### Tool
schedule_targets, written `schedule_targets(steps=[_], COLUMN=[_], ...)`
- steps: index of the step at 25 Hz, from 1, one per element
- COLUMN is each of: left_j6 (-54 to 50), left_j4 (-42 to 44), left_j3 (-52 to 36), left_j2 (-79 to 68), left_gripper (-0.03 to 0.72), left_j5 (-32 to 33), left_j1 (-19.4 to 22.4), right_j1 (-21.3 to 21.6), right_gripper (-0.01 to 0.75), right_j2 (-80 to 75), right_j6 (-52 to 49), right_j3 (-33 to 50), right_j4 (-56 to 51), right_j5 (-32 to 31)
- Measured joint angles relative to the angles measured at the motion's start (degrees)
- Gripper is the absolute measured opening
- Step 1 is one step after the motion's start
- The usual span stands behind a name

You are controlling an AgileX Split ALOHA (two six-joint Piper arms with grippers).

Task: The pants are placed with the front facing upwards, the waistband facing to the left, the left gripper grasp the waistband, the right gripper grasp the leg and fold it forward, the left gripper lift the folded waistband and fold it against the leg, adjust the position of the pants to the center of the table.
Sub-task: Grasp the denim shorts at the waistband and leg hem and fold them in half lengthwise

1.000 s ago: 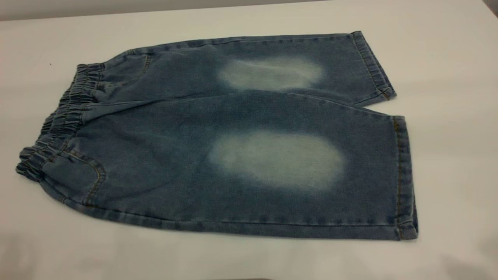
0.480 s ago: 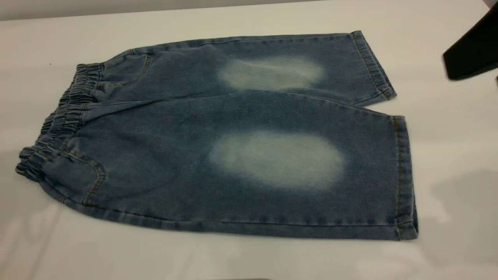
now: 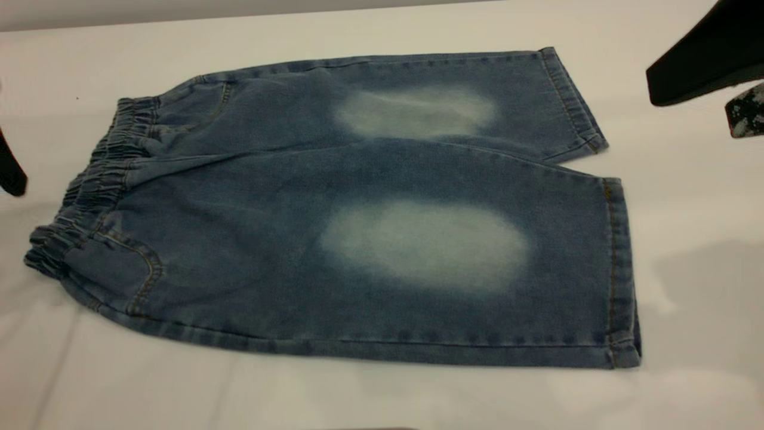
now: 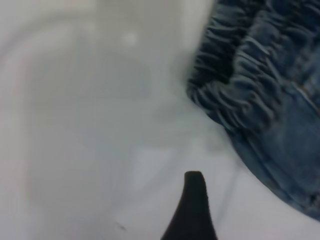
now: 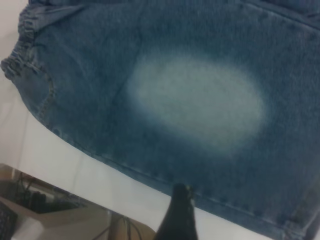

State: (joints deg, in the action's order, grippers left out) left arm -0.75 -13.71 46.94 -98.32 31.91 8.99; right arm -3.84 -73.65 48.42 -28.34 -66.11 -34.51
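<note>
The large, smooth white table (image 3: pixel 382 394) carries a pair of faded blue denim pants (image 3: pixel 370 209) lying flat, front up, elastic waistband (image 3: pixel 89 191) at the left and hemmed legs at the right. The black angular left gripper (image 3: pixel 11 170) pokes in at the left edge beside the waistband, off the cloth. The black right gripper (image 3: pixel 710 65) hangs at the upper right, past the hems, its claw open; whether the left claw is open I cannot tell, and neither holds anything.

Faded blue denim pants (image 3: pixel 358 203) lie flat, waistband (image 3: pixel 89 185) left
</note>
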Motion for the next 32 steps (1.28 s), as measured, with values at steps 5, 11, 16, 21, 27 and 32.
schedule_targets(steps=[5,11,16,21,27,32], left_j6=[-0.4,-2.4,-2.4,-2.2,-2.2,-2.2], left_j4=[0.0,-0.2,-1.2,-1.3,-2.2,-3.3], left_j3=[0.4,0.4,0.5,0.8,1.0,1.1], left_j2=[-5.7,-10.6,-13.9,-16.0,-17.7,-17.9], left_gripper=[0.57,0.57,0.57,0.568,0.504,0.35], left_j5=[-3.9,-8.4,-10.3,-12.3,-13.3,-13.7], left_j1=[0.1,0.1,0.1,0.1,0.1,0.1], right_j1=[0.0,0.0,0.0,0.0,0.0,0.0], right_gripper=[0.585,0.585,0.585,0.585,0.585,0.585], right_j2=[0.0,0.0,0.0,0.0,0.0,0.0], right_j6=[0.4,0.6,0.6,0.6,0.6,0.6], right_j3=[0.0,0.0,0.0,0.0,0.0,0.0], right_j4=[-0.7,-0.8,-0.8,-0.8,-0.8,-0.8], right_j5=[0.0,0.1,0.1,0.1,0.0,-0.2])
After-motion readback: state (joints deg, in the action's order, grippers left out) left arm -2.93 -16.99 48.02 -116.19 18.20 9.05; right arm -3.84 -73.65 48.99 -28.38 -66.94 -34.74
